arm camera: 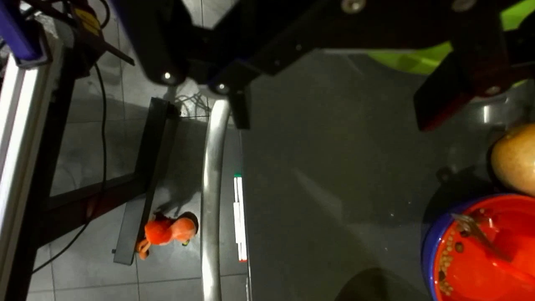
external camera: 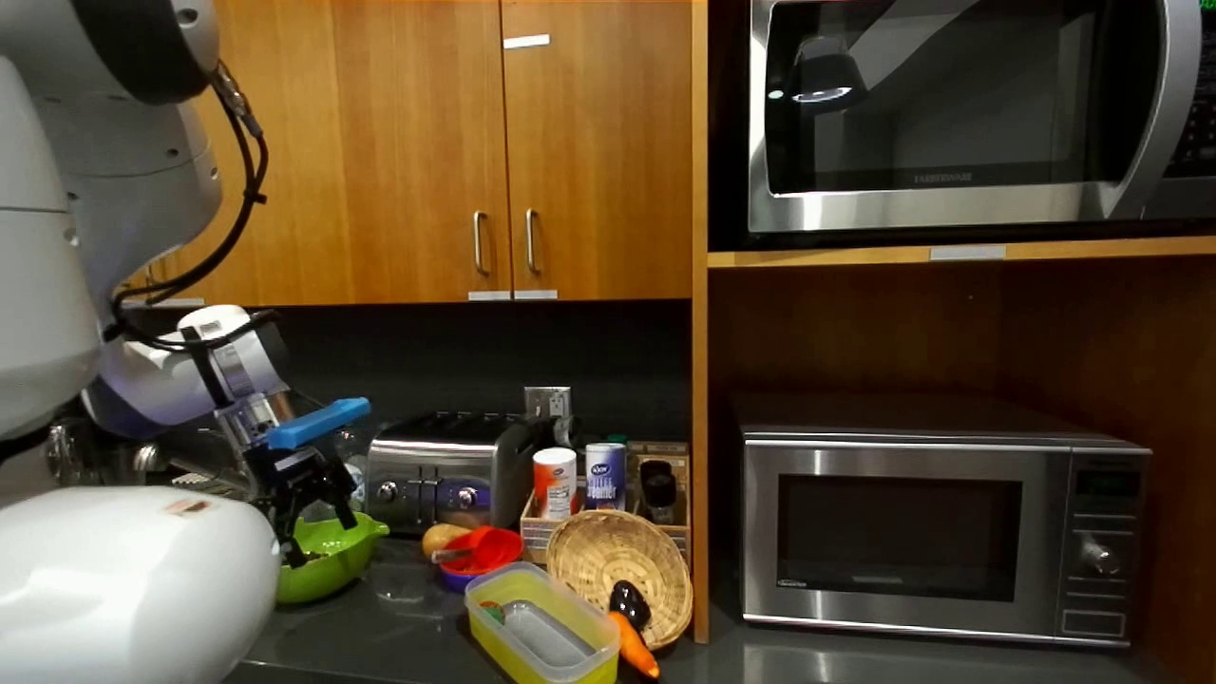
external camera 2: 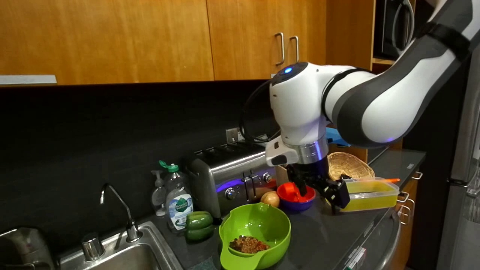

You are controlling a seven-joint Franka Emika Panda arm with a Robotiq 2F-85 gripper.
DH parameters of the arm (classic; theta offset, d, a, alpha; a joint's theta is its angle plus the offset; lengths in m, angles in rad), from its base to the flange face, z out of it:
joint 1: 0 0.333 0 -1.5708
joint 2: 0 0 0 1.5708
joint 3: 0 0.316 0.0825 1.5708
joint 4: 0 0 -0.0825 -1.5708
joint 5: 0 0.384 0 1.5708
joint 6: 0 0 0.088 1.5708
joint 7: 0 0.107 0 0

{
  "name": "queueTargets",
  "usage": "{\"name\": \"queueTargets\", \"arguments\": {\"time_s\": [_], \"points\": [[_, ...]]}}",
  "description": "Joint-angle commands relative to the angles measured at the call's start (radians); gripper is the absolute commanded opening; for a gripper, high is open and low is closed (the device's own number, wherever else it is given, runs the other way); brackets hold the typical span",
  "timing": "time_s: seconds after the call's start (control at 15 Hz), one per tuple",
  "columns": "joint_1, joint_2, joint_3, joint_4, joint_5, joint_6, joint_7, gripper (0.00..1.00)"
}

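Observation:
My gripper stands open over the dark counter, its fingers wide apart with nothing between them. An exterior view has the gripper between a lime-green bowl and a yellow see-through container. Brown crumbly food lies in the green bowl. A red bowl, nested in a blue-purple bowl, sits at the wrist view's lower right, with small bits and a utensil inside. Beside it is a tan onion-like ball. The gripper appears to touch none of these.
A toaster stands at the back wall, with a soap bottle, green peppers and a sink to one side. A wicker basket, eggplant, carrot and microwave are farther along. A metal rail follows the counter edge.

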Motion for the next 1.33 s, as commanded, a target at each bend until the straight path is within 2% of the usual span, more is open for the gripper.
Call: {"name": "queueTargets", "arguments": {"time_s": [0.0,0.13,0.2,0.4,0.53,0.6,0.67,0.73,0.87,1.27], "points": [[0.031,0.02,0.072,0.073,-0.109,-0.085,0.072,1.0],[0.023,0.001,0.087,0.085,-0.198,-0.081,0.195,1.0],[0.029,0.006,0.074,0.064,-0.136,-0.06,0.12,1.0],[0.03,0.005,0.082,0.08,-0.174,-0.066,0.174,1.0],[0.026,0.005,0.08,0.08,-0.174,-0.066,0.175,1.0],[0.021,0.003,0.066,0.046,-0.137,-0.028,0.161,1.0],[0.022,0.027,0.065,0.041,-0.135,0.012,0.141,1.0],[0.027,0.072,0.064,0.044,-0.14,0.107,0.092,1.0],[0.032,0.153,0.08,0.085,-0.178,0.184,0.066,1.0],[0.052,0.326,0.13,0.257,-0.155,0.234,-0.203,1.0]]}}
